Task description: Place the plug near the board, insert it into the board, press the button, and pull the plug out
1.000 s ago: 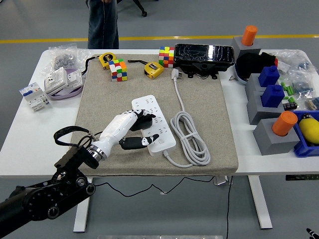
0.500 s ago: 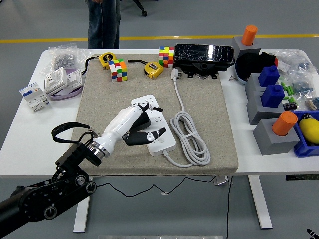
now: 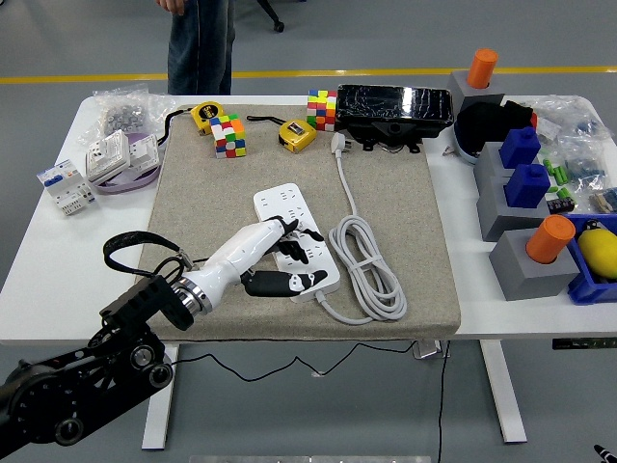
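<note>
The power strip is lying flat in the middle of the grey mat, and its own white cord is curling in loops just to its right, running up to a white plug that is resting near the mat's far edge, well apart from the sockets. The left hand is hovering over the near half of the strip with its fingers spread and the thumb reaching along the near end, where the button seems to be; it is holding nothing that can be seen, though whether a small black plug is sitting beneath the palm is hard to tell from this angle. Judging by the pose, the pressing step is the one in hand: it is best done by bringing one fingertip straight down on the button while the rest of the hand is staying light, so the strip is not sliding on the mat. The right arm is not showing. Counting outward: one power strip, one coiled cord, two colourful puzzle cubes, two yellow tape measures, one black tray at the far edge, two orange cylinders, two blue blocks, and one person standing beyond the table.
</note>
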`<state>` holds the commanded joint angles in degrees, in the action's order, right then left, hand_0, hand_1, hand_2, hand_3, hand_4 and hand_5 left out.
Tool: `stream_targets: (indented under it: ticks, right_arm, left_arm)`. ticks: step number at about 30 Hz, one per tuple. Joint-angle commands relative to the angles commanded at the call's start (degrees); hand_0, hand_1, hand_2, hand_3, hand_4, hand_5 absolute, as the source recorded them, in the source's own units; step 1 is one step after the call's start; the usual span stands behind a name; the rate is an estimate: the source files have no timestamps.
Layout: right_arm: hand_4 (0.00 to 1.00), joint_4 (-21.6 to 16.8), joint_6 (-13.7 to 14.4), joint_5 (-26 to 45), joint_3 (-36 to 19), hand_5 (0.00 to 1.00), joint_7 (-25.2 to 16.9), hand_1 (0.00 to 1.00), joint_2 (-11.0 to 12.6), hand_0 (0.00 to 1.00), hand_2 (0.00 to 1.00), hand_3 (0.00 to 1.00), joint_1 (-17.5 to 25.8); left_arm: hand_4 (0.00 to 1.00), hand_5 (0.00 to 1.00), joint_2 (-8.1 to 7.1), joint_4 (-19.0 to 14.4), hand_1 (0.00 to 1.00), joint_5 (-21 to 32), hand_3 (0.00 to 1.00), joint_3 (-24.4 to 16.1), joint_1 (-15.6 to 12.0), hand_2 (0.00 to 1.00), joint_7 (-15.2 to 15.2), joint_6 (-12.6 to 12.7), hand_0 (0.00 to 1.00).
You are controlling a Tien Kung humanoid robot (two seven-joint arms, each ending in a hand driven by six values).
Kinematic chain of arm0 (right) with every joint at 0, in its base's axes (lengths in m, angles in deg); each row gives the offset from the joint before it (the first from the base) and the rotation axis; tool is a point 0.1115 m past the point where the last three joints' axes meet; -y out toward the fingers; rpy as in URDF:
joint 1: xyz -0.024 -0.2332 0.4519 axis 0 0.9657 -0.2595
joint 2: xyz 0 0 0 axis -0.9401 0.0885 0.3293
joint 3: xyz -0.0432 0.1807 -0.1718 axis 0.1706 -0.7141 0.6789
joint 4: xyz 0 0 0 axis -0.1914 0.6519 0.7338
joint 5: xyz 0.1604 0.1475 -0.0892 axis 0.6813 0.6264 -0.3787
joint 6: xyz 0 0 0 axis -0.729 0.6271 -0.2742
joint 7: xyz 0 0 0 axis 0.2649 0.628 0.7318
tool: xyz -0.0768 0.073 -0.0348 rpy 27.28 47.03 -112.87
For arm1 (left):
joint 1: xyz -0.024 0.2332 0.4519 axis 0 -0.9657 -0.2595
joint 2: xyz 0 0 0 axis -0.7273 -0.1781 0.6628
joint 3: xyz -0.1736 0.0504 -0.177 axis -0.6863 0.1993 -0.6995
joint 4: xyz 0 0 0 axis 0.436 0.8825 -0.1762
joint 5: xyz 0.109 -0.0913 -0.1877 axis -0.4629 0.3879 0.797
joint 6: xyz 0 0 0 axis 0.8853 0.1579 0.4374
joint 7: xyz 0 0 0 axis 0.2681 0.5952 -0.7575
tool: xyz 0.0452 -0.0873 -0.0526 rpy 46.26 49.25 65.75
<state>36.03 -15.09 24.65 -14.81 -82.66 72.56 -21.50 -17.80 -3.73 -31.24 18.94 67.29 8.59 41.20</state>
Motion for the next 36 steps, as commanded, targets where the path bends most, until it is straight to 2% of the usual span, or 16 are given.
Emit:
stream_targets:
  ticks: [2,3,4,10,14,15,26,27,32,33,36]
  right_arm:
    - [0.883,0.0,0.0,0.0,0.1,0.406,0.0,0.623,0.0,0.528,0.606,0.547,0.0]
    - [0.882,0.0,0.0,0.0,0.1,0.404,0.0,0.624,0.0,0.525,0.606,0.547,0.0]
    - [0.882,0.0,0.0,0.0,0.1,0.404,0.0,0.624,0.0,0.525,0.606,0.547,0.0]
    - [0.882,-0.1,0.0,0.1,0.2,0.404,0.0,0.623,0.1,0.53,0.606,0.547,0.0]
    - [0.882,0.0,0.0,0.1,0.2,0.404,0.0,0.623,0.0,0.53,0.606,0.547,0.0]
    - [0.881,0.0,0.0,0.2,0.2,0.404,0.0,0.623,0.0,0.53,0.606,0.546,0.0]
    - [0.881,-0.1,0.0,0.1,0.1,0.402,0.0,0.623,0.1,0.528,0.605,0.546,-0.1]
    - [0.881,-0.1,0.0,0.1,0.1,0.403,0.0,0.624,0.0,0.53,0.605,0.546,0.0]
    - [0.881,0.0,0.0,0.1,0.2,0.403,0.0,0.624,0.0,0.53,0.605,0.546,0.0]
    - [0.881,0.0,0.0,0.1,0.2,0.403,0.0,0.624,0.0,0.53,0.605,0.546,0.0]
    - [0.881,0.0,0.0,0.1,0.2,0.403,0.0,0.624,0.0,0.53,0.605,0.546,-0.1]
  left_arm:
    - [0.825,0.361,0.19,-0.6,0.068,-0.6,0.796,0.1,0.2,0.162,2.8,-3.0,0.114]
    - [0.804,0.3,0.28,-0.6,0.063,-0.7,0.898,0.1,0.3,0.128,3.8,-4.0,0.088]
    - [0.804,0.3,0.46,-0.5,0.063,-0.7,0.898,0.4,0.5,0.128,5.2,-5.3,0.088]
    - [0.798,0.302,1.17,0.7,0.064,-0.9,0.904,1.4,1.1,0.125,9.4,-8.2,0.08]
    - [0.798,0.302,1.21,1.1,0.064,-0.9,0.904,1.5,1.3,0.125,10.6,-9.1,0.08]
    - [0.792,0.33,1.17,1.2,0.064,-1.0,0.892,1.5,1.3,0.124,10.9,-9.4,0.078]
    - [0.818,0.323,1.02,2.3,0.063,-0.9,0.865,1.6,1.4,0.123,12.6,-11.7,0.077]
    - [0.799,0.291,1.01,2.3,0.062,-0.8,0.795,1.6,1.4,0.123,12.6,-11.9,0.077]
    - [0.799,0.291,1.11,2.6,0.062,-0.6,0.795,1.7,1.3,0.123,12.9,-12.7,0.077]
    - [0.796,0.29,1.12,2.7,0.062,-0.6,0.738,1.6,1.3,0.122,13.0,-12.8,0.077]
    - [0.796,0.29,1.14,2.9,0.062,-0.5,0.738,1.8,1.4,0.122,13.5,-13.3,0.077]
